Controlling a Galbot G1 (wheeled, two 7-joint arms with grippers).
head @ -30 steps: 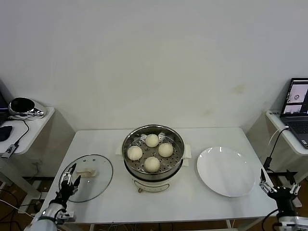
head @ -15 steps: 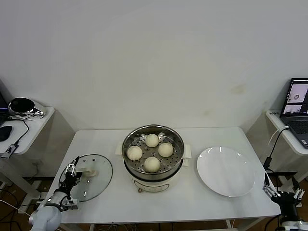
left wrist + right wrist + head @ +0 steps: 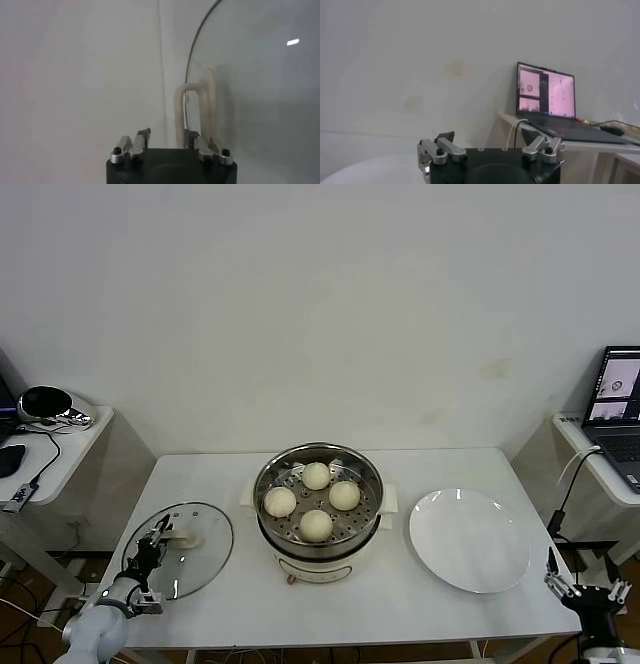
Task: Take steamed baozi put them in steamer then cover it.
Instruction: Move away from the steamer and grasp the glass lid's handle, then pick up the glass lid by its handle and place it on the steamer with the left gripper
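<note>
The steamer [image 3: 318, 536] stands mid-table with its steel pot uncovered. Four steamed baozi [image 3: 317, 525] rest on the perforated tray inside. The cover [image 3: 200, 556], a clear glass lid, lies flat on the table to the steamer's left. Its cream handle [image 3: 181, 537] [image 3: 196, 105] stands up at the centre. My left gripper [image 3: 157, 541] [image 3: 167, 136] is at that handle, its jaws drawn in around the handle's near bar. My right gripper [image 3: 580, 588] [image 3: 487, 140] hangs open and empty off the table's right front corner.
A flat white plate [image 3: 468, 539] lies to the right of the steamer. Side tables flank the work table: one on the left with a mouse [image 3: 10, 458] and cables, one on the right with an open laptop [image 3: 616, 399] [image 3: 546, 97].
My left gripper slid forward over the lid's rim to the handle and its jaws closed in from wide open. The right gripper stayed about where it was at the table corner.
</note>
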